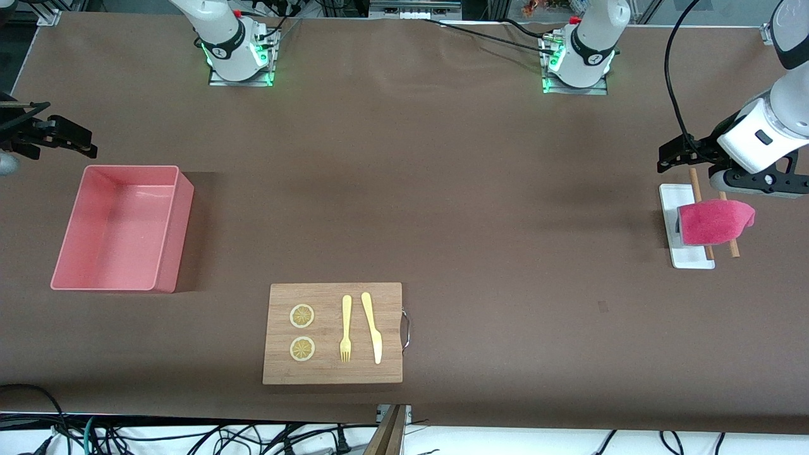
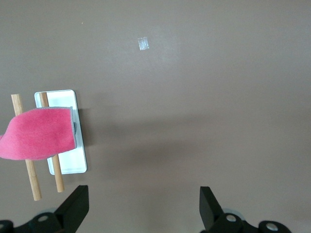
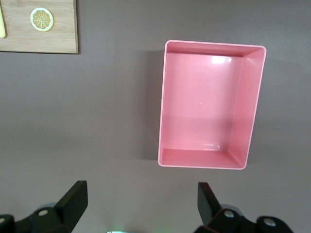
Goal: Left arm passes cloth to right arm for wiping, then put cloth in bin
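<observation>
A brown worktop [image 1: 442, 189] carries a light pink bin [image 1: 120, 229] at 9 o'clock and a wooden cutting board [image 1: 333, 333] at 6 o'clock. A small white tray [image 1: 671, 218] lies at 3 o'clock.

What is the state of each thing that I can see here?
cloth: draped over two wooden rods on a white tray, not held
bin: upright, empty
left gripper: open, holds nothing
right gripper: open, holds nothing
cutting board: flat, bears lemon slices, fork, knife
</observation>
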Controlling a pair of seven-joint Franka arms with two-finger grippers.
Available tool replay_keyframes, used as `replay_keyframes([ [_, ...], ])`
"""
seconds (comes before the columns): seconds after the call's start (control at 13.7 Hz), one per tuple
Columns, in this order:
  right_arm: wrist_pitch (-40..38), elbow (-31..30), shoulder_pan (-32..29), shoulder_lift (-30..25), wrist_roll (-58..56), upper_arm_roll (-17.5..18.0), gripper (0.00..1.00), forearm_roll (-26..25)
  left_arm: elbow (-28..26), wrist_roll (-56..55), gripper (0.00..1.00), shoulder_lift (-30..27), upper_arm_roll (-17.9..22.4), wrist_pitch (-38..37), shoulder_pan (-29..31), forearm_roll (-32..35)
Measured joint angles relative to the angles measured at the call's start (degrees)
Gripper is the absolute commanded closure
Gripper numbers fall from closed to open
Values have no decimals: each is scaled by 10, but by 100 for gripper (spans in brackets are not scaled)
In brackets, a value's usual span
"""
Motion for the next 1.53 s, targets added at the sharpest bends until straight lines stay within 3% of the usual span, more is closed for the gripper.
replay_keyframes([
  [1.53,0,0,0,0,0,0,0,0,8,1,0,2,1,-11,0,14],
])
